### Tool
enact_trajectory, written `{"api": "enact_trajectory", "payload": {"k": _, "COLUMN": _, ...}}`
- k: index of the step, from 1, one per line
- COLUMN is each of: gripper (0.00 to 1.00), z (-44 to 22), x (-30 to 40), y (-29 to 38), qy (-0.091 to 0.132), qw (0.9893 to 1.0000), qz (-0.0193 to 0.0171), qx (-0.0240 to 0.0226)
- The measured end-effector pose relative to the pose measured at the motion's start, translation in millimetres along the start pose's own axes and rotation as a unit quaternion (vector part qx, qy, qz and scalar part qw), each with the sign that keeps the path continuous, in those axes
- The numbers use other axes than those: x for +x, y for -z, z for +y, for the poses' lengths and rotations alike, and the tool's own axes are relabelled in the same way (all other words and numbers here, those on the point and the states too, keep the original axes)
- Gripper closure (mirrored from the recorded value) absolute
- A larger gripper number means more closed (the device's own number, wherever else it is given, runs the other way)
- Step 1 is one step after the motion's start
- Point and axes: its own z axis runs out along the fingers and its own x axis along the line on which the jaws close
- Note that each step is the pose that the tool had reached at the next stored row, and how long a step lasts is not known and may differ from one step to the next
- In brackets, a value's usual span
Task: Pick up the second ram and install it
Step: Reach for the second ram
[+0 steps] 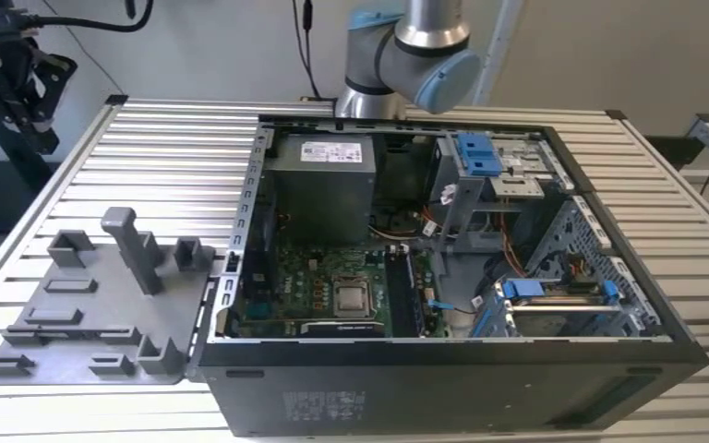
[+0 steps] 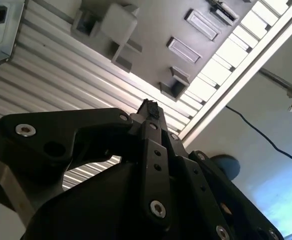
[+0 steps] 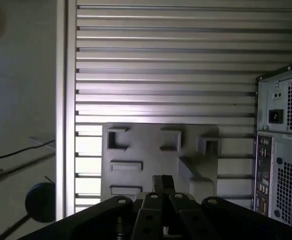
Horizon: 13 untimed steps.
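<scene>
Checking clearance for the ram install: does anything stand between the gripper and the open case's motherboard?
Nothing visible does. The gripper hangs shut in open air, facing the grey fixture beside the case, whose motherboard lies uncovered. The ram itself is too small to tell.

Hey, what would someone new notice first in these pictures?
The open computer case dominates the slatted table in the exterior view, its motherboard exposed. On the exterior view's left lies a grey fixture plate, with the end effector hanging above it in both wrist views.
</scene>
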Motion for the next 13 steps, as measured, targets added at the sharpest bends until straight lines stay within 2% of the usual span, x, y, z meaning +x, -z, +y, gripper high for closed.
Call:
{"api": "enact_trajectory", "payload": {"k": 7, "gripper": 0.89, "z": -19.4, "x": 0.5, "y": 0.0, "qy": 0.0, "qw": 1.0, "qz": 0.0004, "qx": 0.0}}
{"api": "enact_trajectory", "payload": {"k": 13, "gripper": 0.89, "z": -32.4, "x": 3.9, "y": -0.6, "qy": 0.0, "qw": 1.0, "qz": 0.0006, "qx": 0.0}}
